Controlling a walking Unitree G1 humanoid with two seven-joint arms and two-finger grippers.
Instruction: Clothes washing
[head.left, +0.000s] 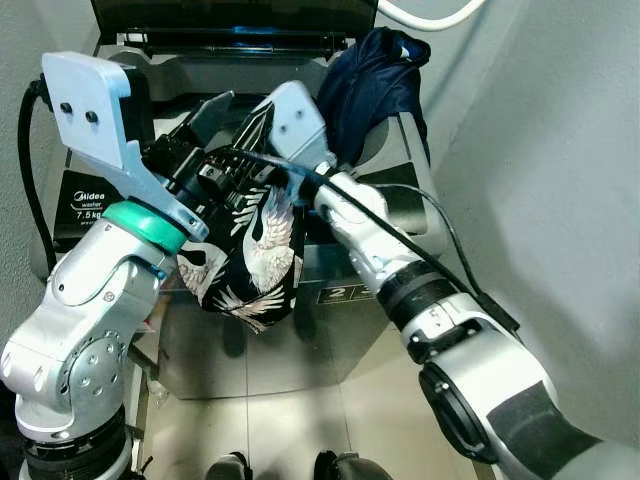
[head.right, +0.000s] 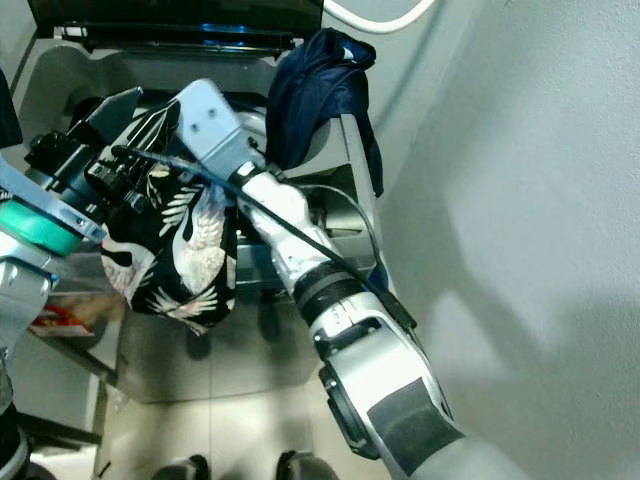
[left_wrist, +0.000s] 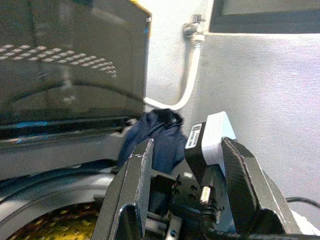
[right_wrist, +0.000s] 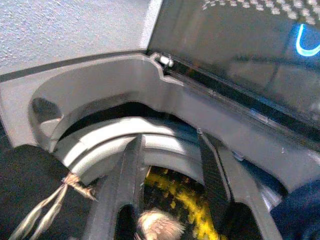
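Clothes hung at the washer's front edge: a black shirt with white bird prints (head.left: 255, 255) draped below both grippers. The left gripper (left_wrist: 187, 200) had its fingers (left_wrist: 135, 185) spread apart, and the right gripper (right_wrist: 170, 187) was likewise open, each poised over the washing machine (head.left: 385, 180) and its drum (right_wrist: 170, 187). A navy garment (head.left: 370, 85) lay over the machine's far right corner, beside the raised lid (head.left: 230, 15).
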